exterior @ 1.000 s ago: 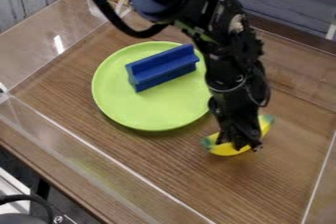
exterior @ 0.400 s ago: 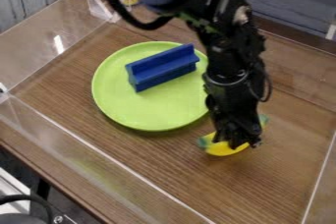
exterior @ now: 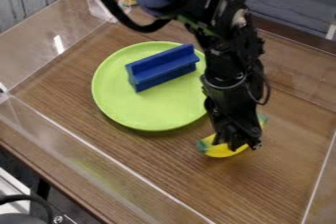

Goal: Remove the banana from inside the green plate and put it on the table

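Little has shifted since a second ago: the black robot gripper (exterior: 233, 140) points down, jaws clamped on the small yellow toy banana (exterior: 231, 149), which sits on the brown wood-grain table (exterior: 118, 159) just off the round lime-green plastic plate's (exterior: 132, 105) right rim. A blue rectangular block (exterior: 163, 66) lies on the plate, well apart from the gripper, and clear acrylic walls (exterior: 39, 31) border the table.
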